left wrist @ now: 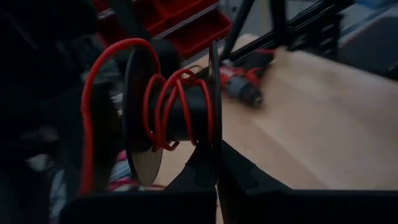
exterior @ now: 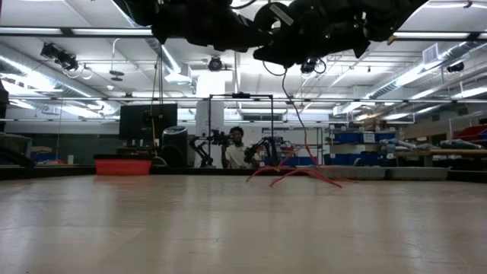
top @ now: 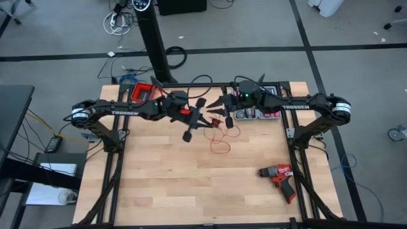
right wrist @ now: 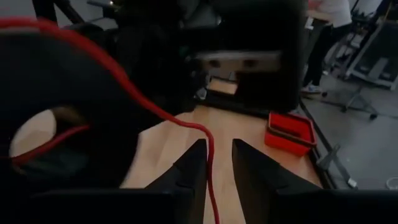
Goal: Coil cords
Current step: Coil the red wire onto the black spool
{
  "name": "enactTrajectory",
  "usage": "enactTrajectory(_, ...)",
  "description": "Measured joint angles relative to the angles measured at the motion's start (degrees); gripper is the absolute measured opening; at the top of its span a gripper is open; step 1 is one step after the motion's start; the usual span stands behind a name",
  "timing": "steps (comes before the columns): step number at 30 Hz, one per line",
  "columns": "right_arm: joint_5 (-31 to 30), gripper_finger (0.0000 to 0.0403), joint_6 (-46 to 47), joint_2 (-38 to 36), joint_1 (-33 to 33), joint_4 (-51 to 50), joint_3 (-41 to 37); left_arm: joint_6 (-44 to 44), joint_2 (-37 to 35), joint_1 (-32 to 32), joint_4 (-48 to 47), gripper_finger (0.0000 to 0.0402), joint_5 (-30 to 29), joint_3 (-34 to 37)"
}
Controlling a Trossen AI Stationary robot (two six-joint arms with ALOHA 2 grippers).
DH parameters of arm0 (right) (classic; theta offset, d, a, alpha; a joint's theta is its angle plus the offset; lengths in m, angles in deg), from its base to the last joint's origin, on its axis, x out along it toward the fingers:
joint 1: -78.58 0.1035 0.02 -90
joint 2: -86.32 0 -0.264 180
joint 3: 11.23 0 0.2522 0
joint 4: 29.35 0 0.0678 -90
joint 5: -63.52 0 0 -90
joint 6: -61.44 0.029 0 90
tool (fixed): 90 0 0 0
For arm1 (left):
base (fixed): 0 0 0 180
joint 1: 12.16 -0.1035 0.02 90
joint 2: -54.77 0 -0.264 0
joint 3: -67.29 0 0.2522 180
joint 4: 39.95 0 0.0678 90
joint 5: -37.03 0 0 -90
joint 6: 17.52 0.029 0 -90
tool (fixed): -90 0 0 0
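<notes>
The cord is a thin red wire. Part of it is wound on the core of a black two-flanged spool [left wrist: 177, 115]. The rest hangs down to slack loops on the table [top: 220, 141], which also show in the low view [exterior: 300, 173]. My left gripper [left wrist: 216, 177] is shut on the spool, high over the table's far middle [top: 191, 119]. My right gripper [right wrist: 213, 165] faces it from the right [top: 221, 104], open. A strand of the red wire [right wrist: 208, 155] runs through the gap between its fingers. My left gripper pinches the thin rim of one spool flange [left wrist: 214, 152] between its two fingers, which lie flat on either face of the disc. The spool is lifted clear of the table with its axis about level and the wound wire beside the fingers. My right gripper has the wire close along one finger [right wrist: 194, 168]; whether it touches I cannot tell.
A red power drill [top: 280, 178] lies at the table's near right. A red bin [top: 143, 93] stands at the far left edge, and small boxes sit at the far right [top: 254, 114]. A person sits beyond the table [exterior: 237, 154].
</notes>
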Motion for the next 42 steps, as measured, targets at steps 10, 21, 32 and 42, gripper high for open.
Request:
enactTrajectory(10,3.83,0.0073,-2.53,1.89,-1.14,2.83,0.0,3.09,-0.02,-0.05,1.81,0.0,-5.49,0.02)
enactTrajectory(21,7.54,0.0058,-1.15,2.8,-3.29,4.16,0.0,3.78,-0.01,-0.09,3.11,0.0,-5.74,0.02)
enactTrajectory(32,10.95,0.0007,-0.94,2.86,-3.39,3.97,-0.01,3.93,-0.02,-0.09,6.64,0.0,-5.42,-0.02)
enactTrajectory(42,11.41,0.0002,-0.6,2.86,-2.55,4.92,-0.02,3.93,-0.02,-0.09,7.69,0.0,-5.14,-0.02)
